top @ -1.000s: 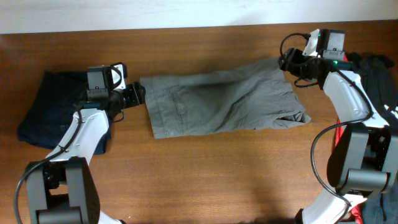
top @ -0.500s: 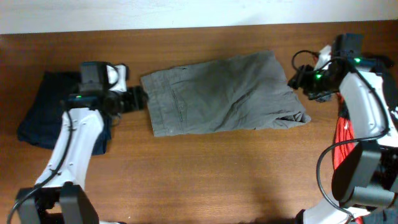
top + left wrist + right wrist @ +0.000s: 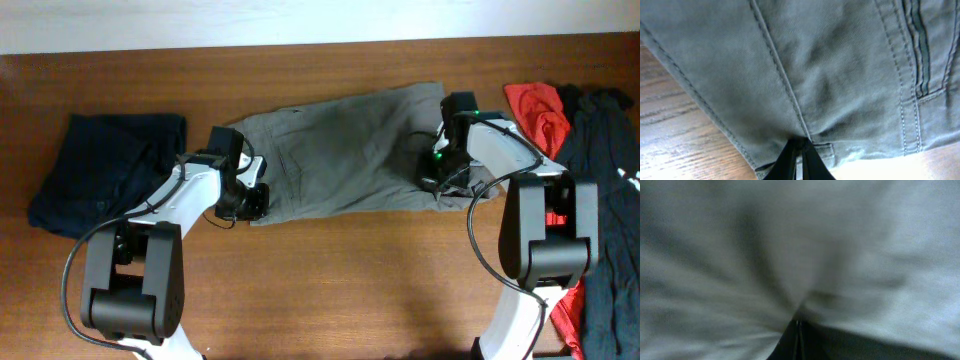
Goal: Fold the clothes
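Observation:
The clothes [image 3: 340,150], one grey-khaki shorts-like garment, lie spread flat across the middle of the table. My left gripper [image 3: 250,200] sits at the garment's front-left corner by the waistband. In the left wrist view its jaws [image 3: 801,145] are shut, pinching a ridge of the clothes [image 3: 830,75] near a seam. My right gripper [image 3: 435,180] rests on the front-right part of the garment. The right wrist view is blurred, but its black fingers [image 3: 799,322] meet with the clothes [image 3: 790,245] bunched at their tips.
A dark navy garment [image 3: 100,170] lies at the left end of the wooden table [image 3: 350,280]. A red garment [image 3: 535,110] and a black one [image 3: 600,130] lie at the right edge, close behind my right arm.
Both arms came in from the garment's two ends onto its front corners. Both grippers went from open to shut on the fabric.

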